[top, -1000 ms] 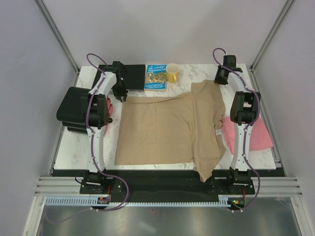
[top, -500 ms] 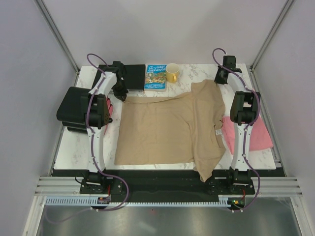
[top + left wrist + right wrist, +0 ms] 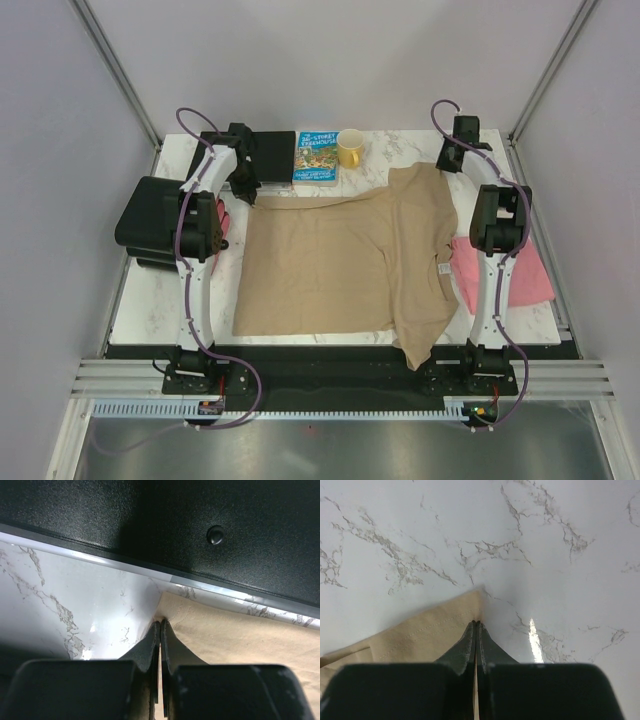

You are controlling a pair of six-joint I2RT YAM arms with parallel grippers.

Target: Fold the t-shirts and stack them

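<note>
The left gripper (image 3: 160, 626) and right gripper (image 3: 476, 625) have just snapped closed, each pinching a far corner of the tan t-shirt (image 3: 330, 262), so its fold looks ready to begin

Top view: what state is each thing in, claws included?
tan t-shirt: spread out, one sleeve over the table's near edge
pink t-shirt: lying flat
yellow mug: upright
book: closed, lying flat
left gripper: shut on a tan t-shirt corner
right gripper: shut on another corner
</note>
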